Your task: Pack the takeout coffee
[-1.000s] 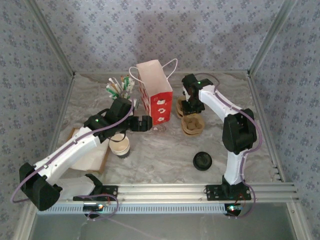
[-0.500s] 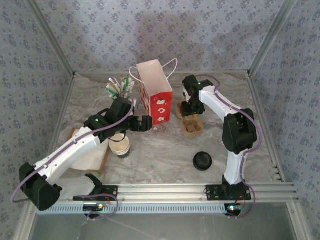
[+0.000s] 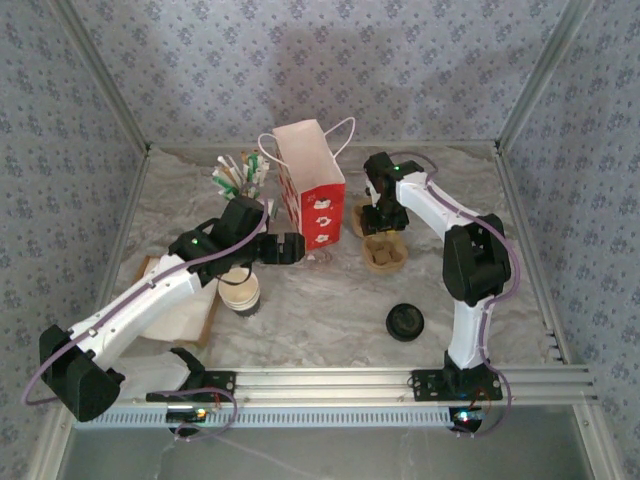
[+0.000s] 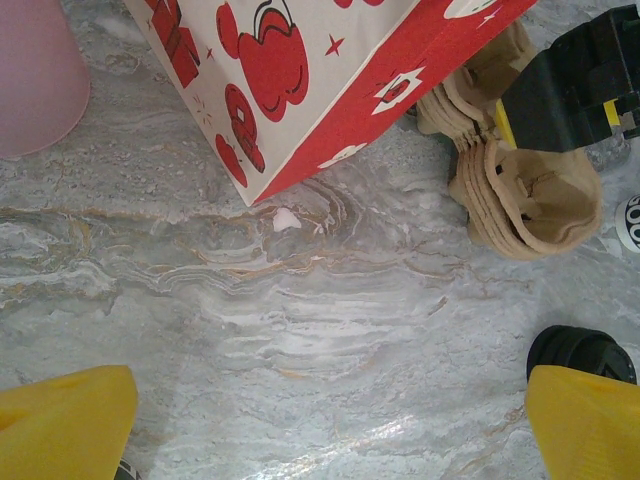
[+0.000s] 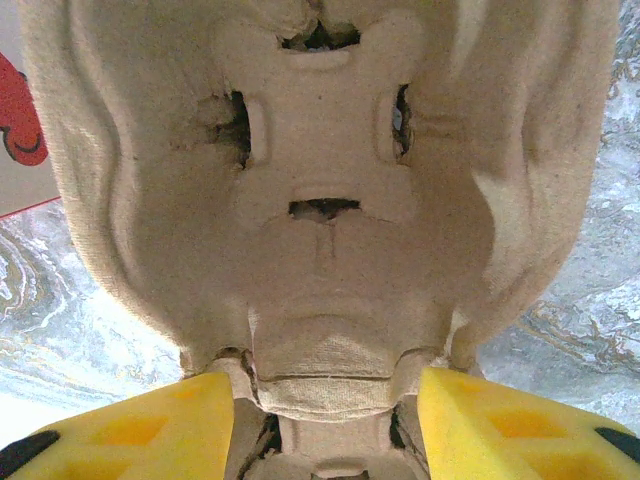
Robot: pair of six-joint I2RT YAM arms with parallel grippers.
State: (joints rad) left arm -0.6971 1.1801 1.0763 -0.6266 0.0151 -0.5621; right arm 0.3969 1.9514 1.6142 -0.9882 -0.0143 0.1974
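The brown pulp cup carrier (image 3: pixel 386 253) lies on the marble right of the red-and-white paper bag (image 3: pixel 312 195). My right gripper (image 3: pixel 383 216) hangs over the carrier's far end. In the right wrist view the carrier (image 5: pixel 320 200) lies close below, and the right gripper (image 5: pixel 325 400) stands open, its yellow fingers (image 5: pixel 140 430) on either side of the carrier's middle ridge. My left gripper (image 3: pixel 290 248) is open and high by the bag's near corner, with bare marble between the fingers (image 4: pixel 70 420). A paper coffee cup (image 3: pixel 240 290) stands under the left arm. A black lid (image 3: pixel 405 322) lies near the front.
A cup of stirrers and straws (image 3: pixel 238 178) stands left of the bag. Napkins on a brown board (image 3: pixel 190 315) lie at the left front. The left wrist view shows the bag (image 4: pixel 300 90), the carrier (image 4: pixel 530 200), the lid (image 4: pixel 580 350) and a pink cup (image 4: pixel 35 75).
The right gripper's jaws have spread apart around the carrier's ridge. The left arm has stayed where it was, open.
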